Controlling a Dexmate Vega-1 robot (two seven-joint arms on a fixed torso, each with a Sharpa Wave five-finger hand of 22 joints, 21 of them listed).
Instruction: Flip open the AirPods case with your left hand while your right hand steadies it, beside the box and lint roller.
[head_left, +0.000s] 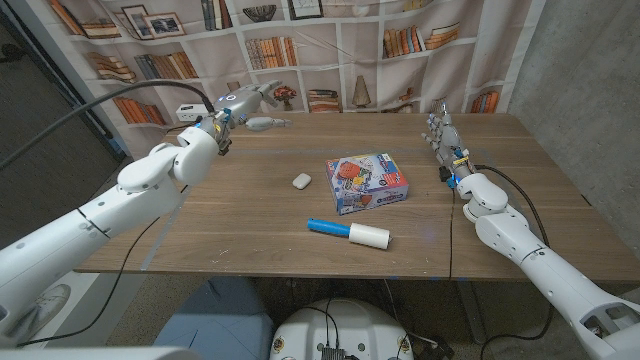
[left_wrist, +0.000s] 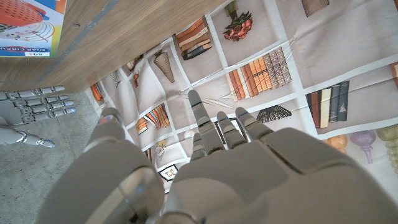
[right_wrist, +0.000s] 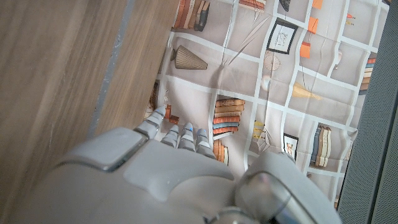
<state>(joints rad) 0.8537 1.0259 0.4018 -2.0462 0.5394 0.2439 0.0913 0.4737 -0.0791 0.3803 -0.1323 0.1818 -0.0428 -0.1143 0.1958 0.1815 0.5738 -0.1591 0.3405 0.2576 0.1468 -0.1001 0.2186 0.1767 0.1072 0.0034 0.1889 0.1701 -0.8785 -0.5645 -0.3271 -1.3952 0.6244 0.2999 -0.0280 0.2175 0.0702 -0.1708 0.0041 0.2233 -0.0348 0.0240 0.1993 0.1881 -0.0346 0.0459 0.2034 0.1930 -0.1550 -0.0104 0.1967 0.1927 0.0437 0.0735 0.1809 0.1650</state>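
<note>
Fingers (left_wrist: 221, 127) point at bookshelf backdrop (head_left: 330, 40) behind wooden table (head_left: 250, 215).

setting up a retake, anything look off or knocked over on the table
Nothing stands out. The AirPods case lies shut beside the box, the lint roller lies in front of them, and both hands, left hand and right hand, are raised apart from them.

The wooden table (head_left: 240, 215) holds several things. A small white case (head_left: 301, 181) and a colourful box (head_left: 367, 183) sit mid-table. A lint roller (head_left: 349, 232) lies nearer the front edge.
</note>
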